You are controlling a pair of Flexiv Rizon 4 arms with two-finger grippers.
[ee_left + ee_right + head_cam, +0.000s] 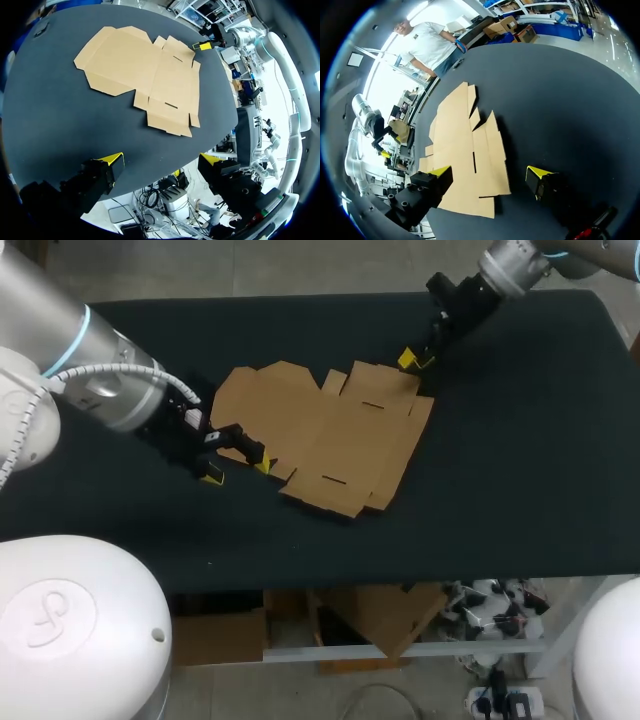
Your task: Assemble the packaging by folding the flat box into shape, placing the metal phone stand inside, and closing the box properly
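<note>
Head view: flat box (325, 440) lies unfolded, fingers wide on both sides

We see the box spread out on the table (520, 440). Our left gripper (236, 472) sits at the box's near-left edge, fingers spread wide, holding nothing; its wrist view has the box (145, 75) ahead of the tips. Our right gripper (415, 361) hangs at the box's far-right corner, also spread and empty, cardboard edge beneath it.

Our left gripper (236, 472) sits at 8 o'clock, fingers spread wide; right gripper (415, 361) at 1 o'clock, likewise spread.
</note>
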